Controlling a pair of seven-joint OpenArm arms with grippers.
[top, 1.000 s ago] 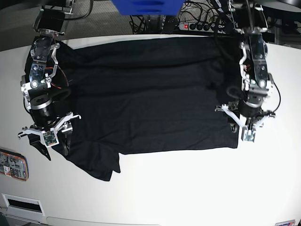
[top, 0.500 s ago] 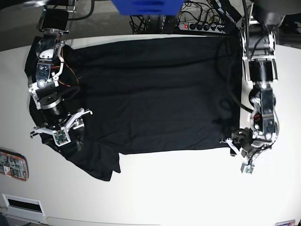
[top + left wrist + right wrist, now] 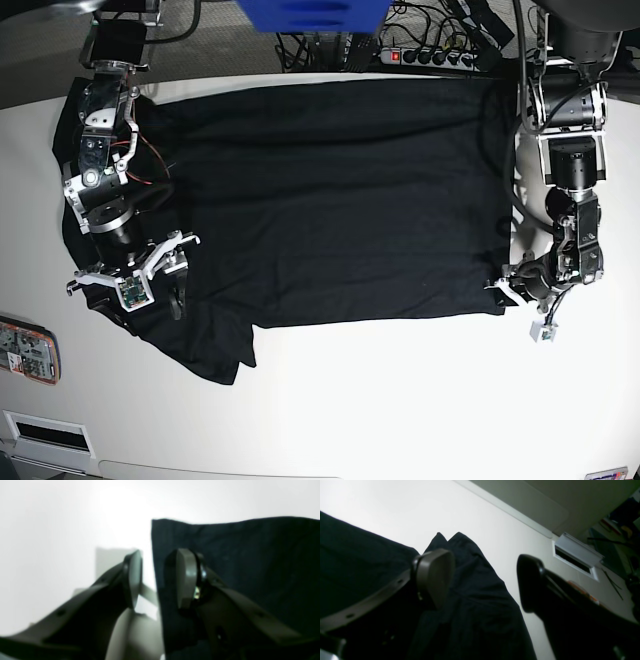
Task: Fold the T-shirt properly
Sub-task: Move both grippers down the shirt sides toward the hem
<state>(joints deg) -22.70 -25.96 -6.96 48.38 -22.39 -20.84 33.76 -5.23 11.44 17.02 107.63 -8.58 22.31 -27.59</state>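
Note:
The black T-shirt (image 3: 330,200) lies spread flat on the white table (image 3: 400,400), with a sleeve bunched at the front left (image 3: 215,350). My left gripper (image 3: 503,290) is low at the shirt's front right corner. In the left wrist view its fingers (image 3: 185,577) stand slightly apart and straddle the shirt's edge (image 3: 250,555), with white table showing in the gap. My right gripper (image 3: 140,298) sits over the shirt's left side. In the right wrist view it is wide open (image 3: 482,580) above the bunched sleeve fabric (image 3: 475,610).
An orange-rimmed device (image 3: 28,350) and a white slotted box (image 3: 45,432) lie at the table's front left; the box also shows in the right wrist view (image 3: 575,555). A power strip (image 3: 420,55) and cables lie behind the table. A blue object (image 3: 310,15) is at the top.
My left arm has swung from the shirt's right edge down to its front right corner and settled against it. My right gripper has shifted a little rightward over the left sleeve.

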